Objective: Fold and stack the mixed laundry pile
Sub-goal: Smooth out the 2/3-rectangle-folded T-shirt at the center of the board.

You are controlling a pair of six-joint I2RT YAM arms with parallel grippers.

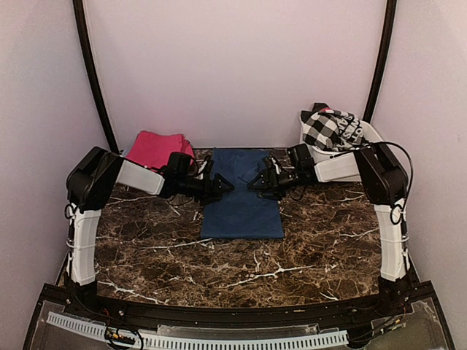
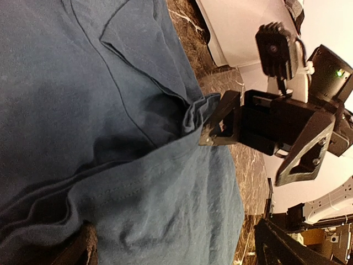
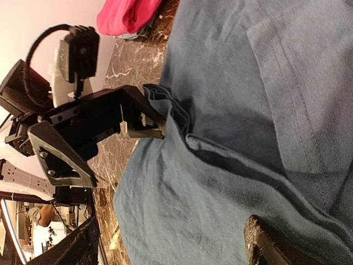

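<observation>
Both arm bases sit at near edge of marble table (image 1: pixel 182 270). Navy shirt (image 1: pixel 242 197) lies mid-table btwn grippers. Left gripper (image 1: pixel 221 185) pinches its left edge; right gripper (image 1: pixel 257 182) pinches right edge. Pink cloth (image 1: pixel 155 149) at back left; checked garment (image 1: pixel 328 129) in white tub (image 1: pixel 368 133) back right.

Two arms w/ white links, black joints, black pincer (image 1: pixel 222 185) fingers, black cable loops
</observation>
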